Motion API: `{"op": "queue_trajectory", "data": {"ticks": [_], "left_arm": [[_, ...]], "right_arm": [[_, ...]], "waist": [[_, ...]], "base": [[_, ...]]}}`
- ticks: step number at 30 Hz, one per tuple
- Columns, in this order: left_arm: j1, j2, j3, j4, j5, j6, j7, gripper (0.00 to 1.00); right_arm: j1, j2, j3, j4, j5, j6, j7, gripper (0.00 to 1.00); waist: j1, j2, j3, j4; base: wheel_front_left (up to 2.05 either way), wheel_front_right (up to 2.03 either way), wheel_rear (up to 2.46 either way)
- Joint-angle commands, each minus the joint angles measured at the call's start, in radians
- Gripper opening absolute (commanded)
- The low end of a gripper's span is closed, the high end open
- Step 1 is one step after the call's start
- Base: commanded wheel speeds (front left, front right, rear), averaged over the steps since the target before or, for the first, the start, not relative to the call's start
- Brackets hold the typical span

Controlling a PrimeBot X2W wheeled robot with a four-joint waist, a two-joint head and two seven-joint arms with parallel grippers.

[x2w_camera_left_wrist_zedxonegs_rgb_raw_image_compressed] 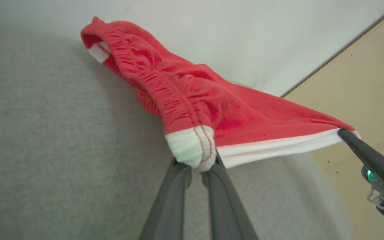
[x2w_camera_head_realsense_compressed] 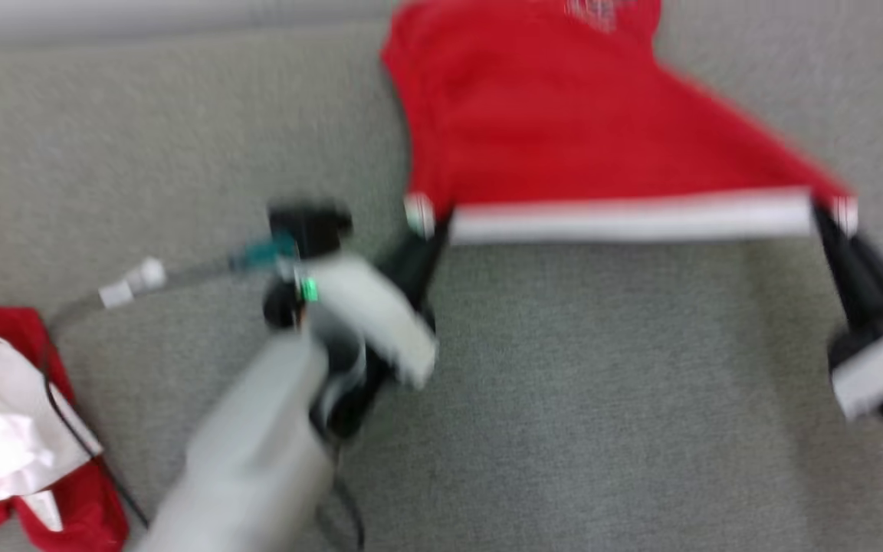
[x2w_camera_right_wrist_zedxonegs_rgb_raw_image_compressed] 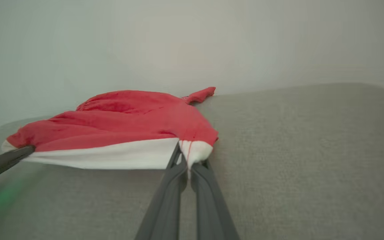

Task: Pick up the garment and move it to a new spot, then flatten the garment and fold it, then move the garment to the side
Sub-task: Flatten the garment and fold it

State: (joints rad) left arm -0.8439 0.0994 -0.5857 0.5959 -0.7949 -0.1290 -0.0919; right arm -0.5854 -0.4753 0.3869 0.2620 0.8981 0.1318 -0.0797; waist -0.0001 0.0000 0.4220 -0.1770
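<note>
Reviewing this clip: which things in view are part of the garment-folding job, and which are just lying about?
Part of the job:
- red garment, its white edge stretched taut
- left gripper, shut on one corner of that edge
- right gripper, shut on the other corner

Just lying about:
- red and white cloth heap, at the head view's lower left, on the grey surface

Grey surface (x2w_camera_head_realsense_compressed: 610, 383) open below garment (x2w_camera_head_realsense_compressed: 579, 115), wide lane between left gripper (x2w_camera_head_realsense_compressed: 426, 228) and right gripper (x2w_camera_head_realsense_compressed: 826, 216). Taut hem between them bars lane's far end. Open patch left of garment too. Obstacles: clothes pile (x2w_camera_head_realsense_compressed: 4, 437) at lower left, cable (x2w_camera_head_realsense_compressed: 135, 282) arcing from left wrist to pile. Wall (x2w_camera_right_wrist_zedxonegs_rgb_raw_image_compressed: 192, 40) close behind garment, shuts far side.
</note>
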Motion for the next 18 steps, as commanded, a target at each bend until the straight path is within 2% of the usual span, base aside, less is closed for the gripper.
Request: {"op": "queue_trajectory", "data": {"ticks": [1,7,14,18], "left_arm": [[0.077,0.028,-0.026,-0.030,-0.018,-0.001,0.009,0.00],[0.398,0.094,-0.097,-0.190,-0.069,0.010,0.050,0.00],[0.730,0.202,-0.136,-0.471,-0.111,0.128,0.110,0.00],[0.844,0.250,-0.135,-0.645,-0.127,0.203,0.131,0.00]], "right_arm": [[0.079,-0.043,0.005,-0.017,0.018,-0.002,0.006,0.00],[0.393,-0.163,0.028,-0.112,0.048,-0.002,0.055,0.00],[0.688,-0.254,-0.001,-0.250,0.038,-0.003,0.152,0.00],[0.823,-0.283,-0.069,-0.358,0.047,-0.003,0.201,0.00]], "waist": [[0.0001,0.0000,-0.105,0.014],[0.0001,0.0000,-0.248,0.025],[0.0001,0.0000,-0.328,0.022],[0.0001,0.0000,-0.332,0.031]], "base": [[0.00,0.00,0.00],[0.00,0.00,0.00],[0.00,0.00,0.00],[0.00,0.00,0.00]]}}
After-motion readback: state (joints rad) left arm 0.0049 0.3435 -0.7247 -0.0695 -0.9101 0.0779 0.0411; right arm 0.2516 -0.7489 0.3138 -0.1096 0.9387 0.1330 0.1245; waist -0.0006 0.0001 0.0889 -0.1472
